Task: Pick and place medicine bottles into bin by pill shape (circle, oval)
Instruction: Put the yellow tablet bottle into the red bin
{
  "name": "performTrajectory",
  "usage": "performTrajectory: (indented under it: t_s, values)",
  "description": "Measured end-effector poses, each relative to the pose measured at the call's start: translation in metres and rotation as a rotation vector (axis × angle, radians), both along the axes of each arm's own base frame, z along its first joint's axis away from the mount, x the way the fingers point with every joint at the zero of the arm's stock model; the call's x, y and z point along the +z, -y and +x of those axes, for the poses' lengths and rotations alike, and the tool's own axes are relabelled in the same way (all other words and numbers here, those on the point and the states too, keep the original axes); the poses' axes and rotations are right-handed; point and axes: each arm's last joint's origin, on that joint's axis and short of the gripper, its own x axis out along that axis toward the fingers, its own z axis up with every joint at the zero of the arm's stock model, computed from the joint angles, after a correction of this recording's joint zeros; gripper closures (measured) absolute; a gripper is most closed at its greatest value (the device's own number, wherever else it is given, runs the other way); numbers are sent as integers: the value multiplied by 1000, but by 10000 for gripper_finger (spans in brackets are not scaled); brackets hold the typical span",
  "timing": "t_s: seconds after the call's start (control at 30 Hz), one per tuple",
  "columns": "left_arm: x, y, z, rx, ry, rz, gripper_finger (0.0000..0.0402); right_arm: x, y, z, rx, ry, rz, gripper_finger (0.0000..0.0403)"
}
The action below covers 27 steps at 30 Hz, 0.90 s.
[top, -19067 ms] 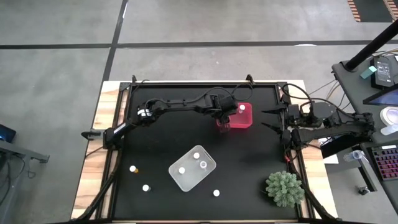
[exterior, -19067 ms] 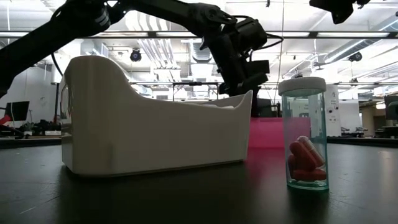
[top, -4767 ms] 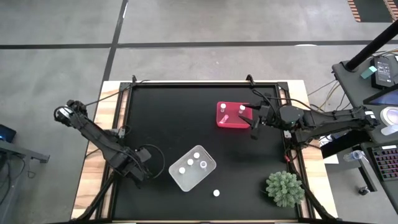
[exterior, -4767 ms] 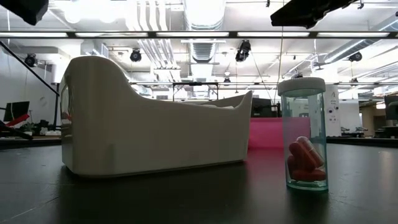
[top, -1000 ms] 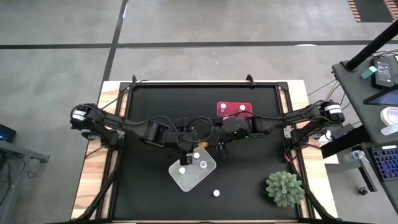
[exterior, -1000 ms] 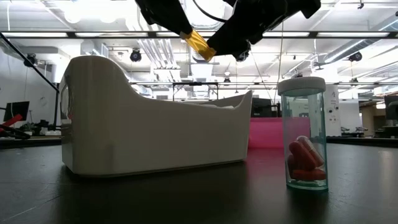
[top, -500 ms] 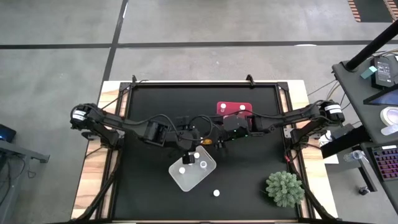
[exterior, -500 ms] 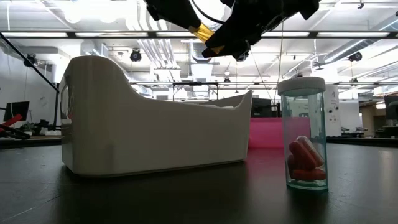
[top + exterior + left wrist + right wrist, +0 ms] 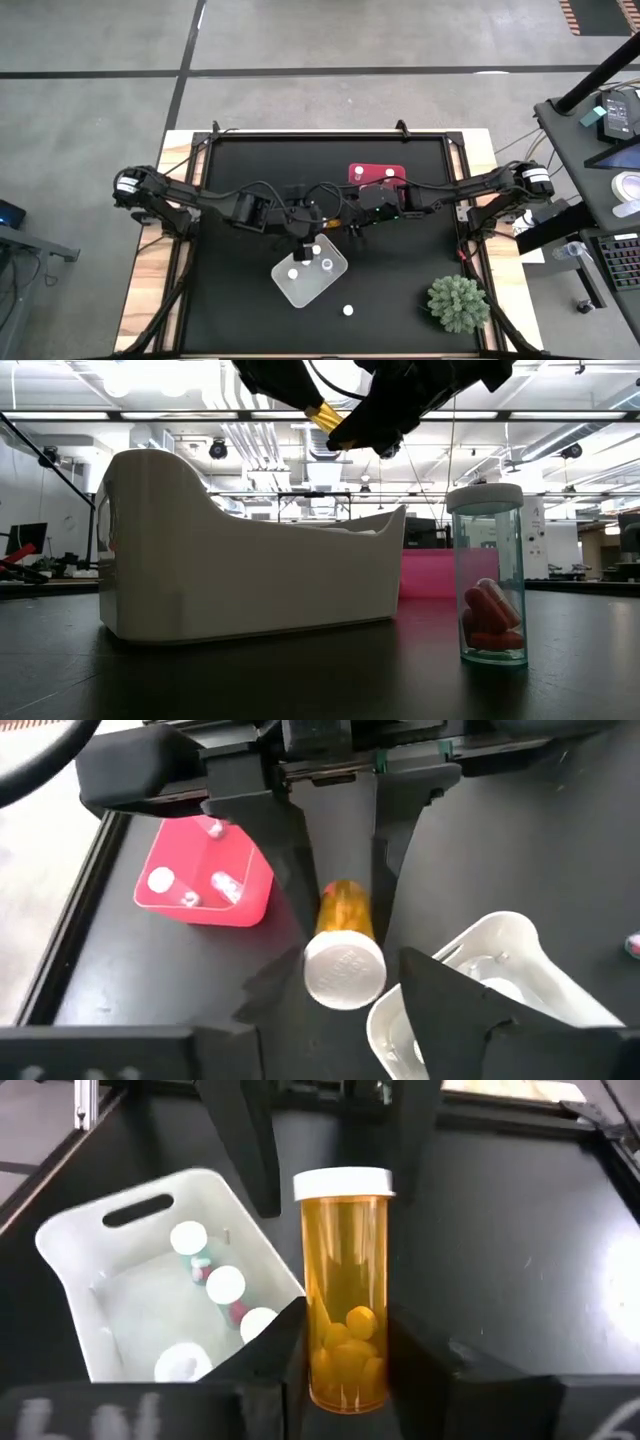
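Observation:
An orange medicine bottle with a white cap and round pills inside is held in the air over the table's middle, just beyond the white bin. It also shows in the low view. My right gripper reaches in from the table's right and is shut on the bottle. My left gripper reaches in from the left and is open. Its fingers stand on either side of the bottle's white cap without plainly touching it. My right gripper pinches the orange bottle's body near its bottom end between its two fingers. The fingers come about level from the table's right and lie along the bottle. The bottle is lifted clear, lying tilted, with its cap end toward my left gripper.
The white bin holds four white-capped bottles. The pink bin behind it holds three. One clear bottle with red capsules stands alone near the front edge. A spiky green plant sits at the front right.
The orange bottle has risen a little between the two grippers and stays tilted above the white bin's far side. Both grippers have stayed close together at the bottle.

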Motion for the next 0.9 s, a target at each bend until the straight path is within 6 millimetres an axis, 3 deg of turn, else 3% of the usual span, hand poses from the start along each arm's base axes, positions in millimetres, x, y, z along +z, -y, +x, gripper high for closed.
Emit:
performTrajectory:
  t_s: [0.23, 0.47, 0.7, 0.9]
  values:
    - [6, -2, -4, -84, -9, 96, 200, -7, 1, -13, -18, -111, 10, 311]
    - [12, -3, -10, -136, 5, 157, 189, -3, 4, -40, -99, -86, -4, 303]
    - [1, -5, -18, -183, 108, 211, 189, 2, 6, -71, -120, 89, -4, 309]
    - [-8, -11, -32, -182, 268, 237, 189, 4, 7, -85, -92, 342, -50, 306]
